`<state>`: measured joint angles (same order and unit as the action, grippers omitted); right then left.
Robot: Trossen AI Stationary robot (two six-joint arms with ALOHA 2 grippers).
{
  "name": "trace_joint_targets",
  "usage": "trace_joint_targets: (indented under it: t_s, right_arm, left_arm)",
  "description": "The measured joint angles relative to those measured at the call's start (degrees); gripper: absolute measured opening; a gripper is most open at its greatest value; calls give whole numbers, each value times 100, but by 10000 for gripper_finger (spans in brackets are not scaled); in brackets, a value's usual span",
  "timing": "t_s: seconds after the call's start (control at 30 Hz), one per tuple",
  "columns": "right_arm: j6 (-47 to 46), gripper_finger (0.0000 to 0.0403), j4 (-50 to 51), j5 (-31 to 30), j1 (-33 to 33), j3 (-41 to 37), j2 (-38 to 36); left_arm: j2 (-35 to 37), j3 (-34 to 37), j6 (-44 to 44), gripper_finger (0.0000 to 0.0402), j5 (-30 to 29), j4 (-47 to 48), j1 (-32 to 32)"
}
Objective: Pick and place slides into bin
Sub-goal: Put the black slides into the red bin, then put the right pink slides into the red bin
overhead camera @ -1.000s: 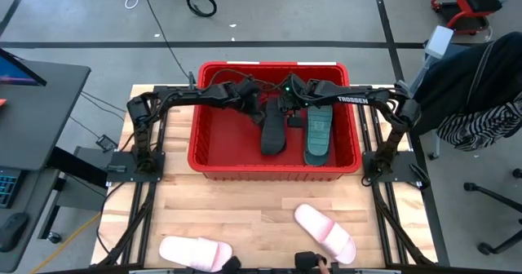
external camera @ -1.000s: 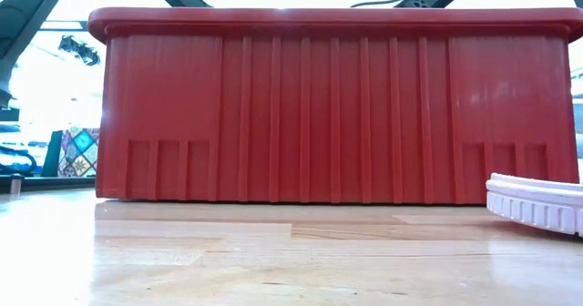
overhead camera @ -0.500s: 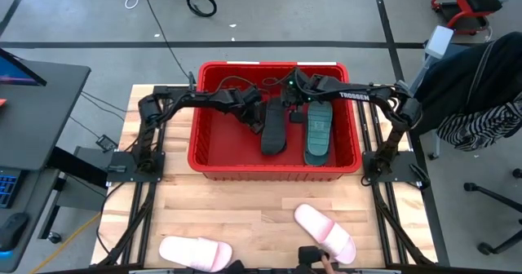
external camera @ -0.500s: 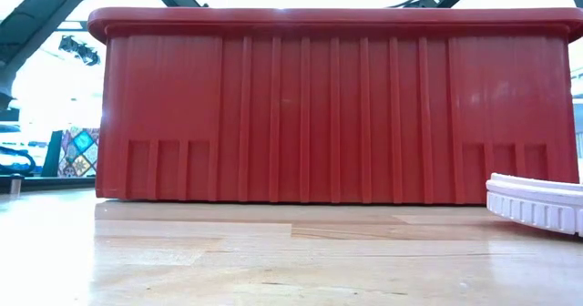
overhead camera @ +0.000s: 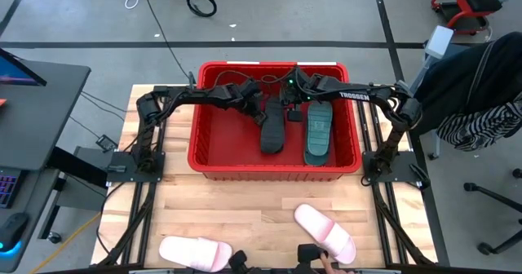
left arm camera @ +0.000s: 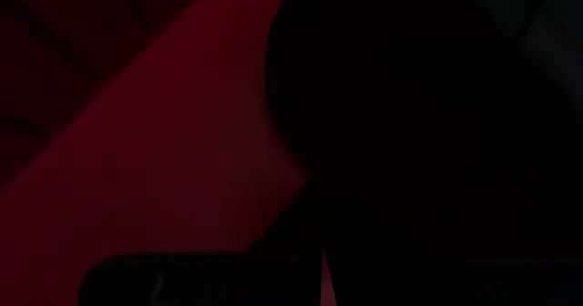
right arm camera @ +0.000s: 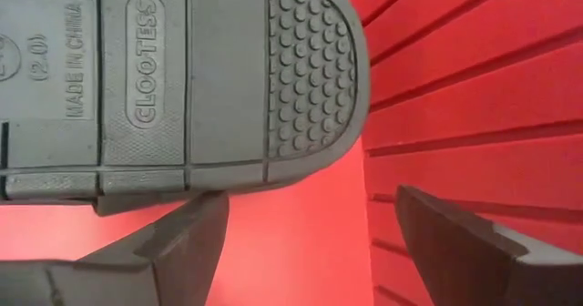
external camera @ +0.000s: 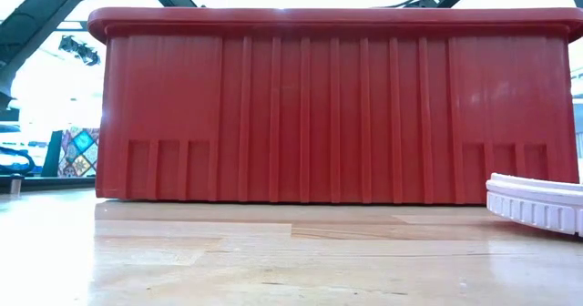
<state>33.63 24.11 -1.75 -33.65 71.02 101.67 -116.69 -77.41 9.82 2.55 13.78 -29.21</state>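
The red bin stands at the table's far middle; its near wall fills the low view. Inside lie a black slide and a teal green slide, sole up. My left gripper is low in the bin at the black slide's far end; its wrist view is nearly black. My right gripper is open inside the bin, at the rounded end of the black slide's sole. Two pale pink slides lie flat on the table's near part. My right gripper has one fingertip at the sole's edge, near its rounded end; whether it touches, I cannot tell. The other finger stands free by the bin's ribbed wall.
The bin's far-left strip holds nothing. Bare wood lies between the bin and the pink slides. One pink slide's edge shows at the right in the low view. A dark thing sits at the table's near edge.
My left arm has shifted a little toward the table's right, its gripper staying low in the bin by the black slide. The slides lie where they were.
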Motion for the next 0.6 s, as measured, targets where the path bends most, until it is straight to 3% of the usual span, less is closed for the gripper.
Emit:
trace_joint_targets:
  t_s: [0.27,0.6]
  right_arm:
    - [-15,322,158,-293,2,0,-13]
    - [-770,322,1006,-438,23,227,-415]
  left_arm:
    - [435,0,-280,12,-66,822,-47]
    - [1284,2,-79,20,-139,1394,98]
